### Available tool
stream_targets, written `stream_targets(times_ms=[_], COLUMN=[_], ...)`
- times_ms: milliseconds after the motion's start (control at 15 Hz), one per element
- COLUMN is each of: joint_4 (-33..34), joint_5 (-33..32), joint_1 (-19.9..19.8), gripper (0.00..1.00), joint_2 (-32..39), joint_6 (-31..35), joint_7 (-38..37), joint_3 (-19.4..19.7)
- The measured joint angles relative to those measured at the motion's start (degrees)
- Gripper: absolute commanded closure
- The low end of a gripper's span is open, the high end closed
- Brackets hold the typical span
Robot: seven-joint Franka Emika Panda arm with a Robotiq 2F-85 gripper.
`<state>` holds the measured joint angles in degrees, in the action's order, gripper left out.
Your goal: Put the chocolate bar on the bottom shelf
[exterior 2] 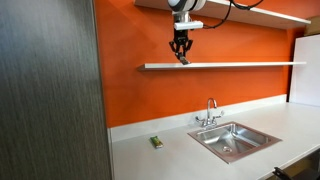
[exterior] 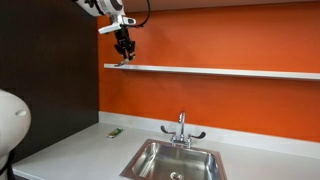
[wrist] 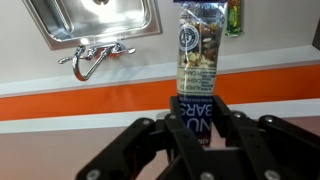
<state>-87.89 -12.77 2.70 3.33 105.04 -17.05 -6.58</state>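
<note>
Step in hand: placement. The chocolate bar (wrist: 196, 50) is held at the bottom shelf (exterior: 220, 71) and is not yet set down.
Gripper: the gripper (wrist: 196, 128) is closed narrowly on the dark, labelled end of the bar, with a finger on either side. The rest of the wrapper projects beyond the fingertips.
Bar, position: in both exterior views it slants out to one side from the fingertips (exterior: 124, 50), near one end of the board. Its lower end is at or just above the board, but contact cannot be told at this size.
Shelf: a thin white board on the orange wall (exterior 2: 130, 95), well above the surface (exterior: 90, 145). A second board (exterior 2: 270, 12) sits higher.
Below: the sink (wrist: 95, 20), the faucet (wrist: 93, 58) and a small green item (wrist: 233, 18) on the surface — none of them part of the task.
Next move (judged): lower slightly until the bar bears on the board, tilt it so it can lie flat, then open the fingers and lift clear.
Risk (judged): released at a slant, the bar may topple over the front edge of the narrow board — toward the surface beneath.
</note>
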Motion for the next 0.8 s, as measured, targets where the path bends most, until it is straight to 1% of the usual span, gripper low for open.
stream_targets(times_ms=[400,800], joint_4=[7.9,16.2], joint_5=[0.0,0.0], joint_1=[0.1,0.5], gripper=[0.90,0.90], joint_2=[6.4,12.6], joint_6=[-0.4,-2.3], joint_7=[3.1,5.6], joint_3=[2.3,3.4])
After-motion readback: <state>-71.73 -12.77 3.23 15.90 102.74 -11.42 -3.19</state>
